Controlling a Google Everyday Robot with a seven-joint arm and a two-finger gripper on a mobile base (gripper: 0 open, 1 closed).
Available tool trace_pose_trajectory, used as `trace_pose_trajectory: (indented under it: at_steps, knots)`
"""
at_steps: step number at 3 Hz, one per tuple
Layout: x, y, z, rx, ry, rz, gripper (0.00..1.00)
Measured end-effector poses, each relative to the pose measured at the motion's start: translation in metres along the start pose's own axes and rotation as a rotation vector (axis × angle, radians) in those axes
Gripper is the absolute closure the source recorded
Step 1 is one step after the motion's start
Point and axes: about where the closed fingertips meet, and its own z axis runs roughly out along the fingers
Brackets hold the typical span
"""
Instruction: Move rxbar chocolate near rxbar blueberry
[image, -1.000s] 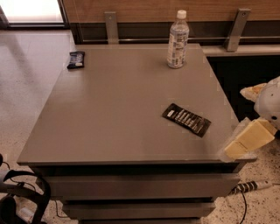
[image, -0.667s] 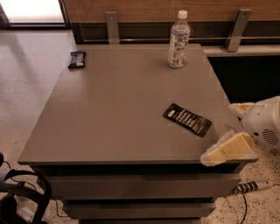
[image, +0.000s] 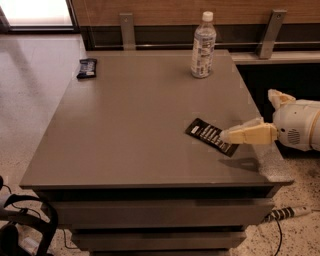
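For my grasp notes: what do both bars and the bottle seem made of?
The rxbar chocolate, at the tool on the right: likely thin film wrapper, flat, black with white print. The rxbar blueberry, far left corner: seemingly a similar dark wrapper. The bottle: clear glossy plastic, white cap.

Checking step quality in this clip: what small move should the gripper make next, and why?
Probably lower onto the rxbar chocolate and grasp it. The gripper is at the bar's right end, while the rxbar blueberry lies at the far-left corner of the table.
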Motion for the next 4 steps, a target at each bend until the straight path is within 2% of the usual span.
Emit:
trace_pose_trajectory:
  at_steps: [1, 2, 3, 4]
  knots:
    - [-0.009, -0.029, 0.005, 0.101, -0.060, -0.043, 0.00]
    - [-0.009, -0.032, 0.011, 0.103, -0.060, -0.081, 0.00]
    - [-0.015, -0.023, 0.019, 0.026, -0.025, -0.192, 0.00]
    - [-0.017, -0.009, 0.023, -0.053, 0.001, -0.248, 0.00]
